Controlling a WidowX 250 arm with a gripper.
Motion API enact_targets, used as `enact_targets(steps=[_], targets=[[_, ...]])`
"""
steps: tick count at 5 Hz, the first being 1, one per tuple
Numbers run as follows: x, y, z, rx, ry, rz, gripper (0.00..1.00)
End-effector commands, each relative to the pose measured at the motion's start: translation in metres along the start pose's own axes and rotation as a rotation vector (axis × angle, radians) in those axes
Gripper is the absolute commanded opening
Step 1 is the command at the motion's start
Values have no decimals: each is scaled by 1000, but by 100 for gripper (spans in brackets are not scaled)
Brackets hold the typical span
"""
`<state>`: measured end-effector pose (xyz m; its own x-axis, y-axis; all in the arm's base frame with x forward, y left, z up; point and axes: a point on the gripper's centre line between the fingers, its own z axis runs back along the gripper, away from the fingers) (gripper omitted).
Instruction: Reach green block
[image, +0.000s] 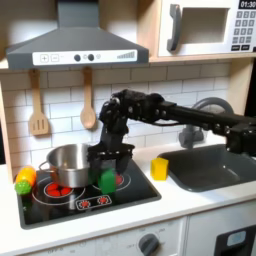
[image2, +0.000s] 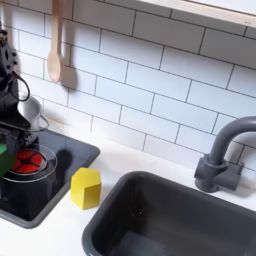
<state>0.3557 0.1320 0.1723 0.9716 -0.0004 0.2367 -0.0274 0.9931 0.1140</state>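
Poised low over the stove (image: 60, 208), gripper (image: 108, 160) directly above the green block (image: 107, 181) on the first exterior view's right burner, right of the steel pot (image: 66, 163). Finger spread wide. Placed for a straight descent, probably.

White counter (image: 190, 205), yellow block (image: 160, 168), inset black stove (image: 60, 205), sink (image: 215, 168)

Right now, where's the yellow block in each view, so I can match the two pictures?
First exterior view: the yellow block sits right of centre on the white counter, between the stove and the sink.
Second exterior view: it stands low and left of centre, between the stove's corner and the sink.
Shared landmark: the sink, just to the block's right in both exterior views.
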Motion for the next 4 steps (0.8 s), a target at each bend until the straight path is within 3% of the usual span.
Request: enact_targets(steps=[1,4], targets=[[-6,0,-8,-1,28,6,100],[-10,-4,-26,-7,79,21,100]])
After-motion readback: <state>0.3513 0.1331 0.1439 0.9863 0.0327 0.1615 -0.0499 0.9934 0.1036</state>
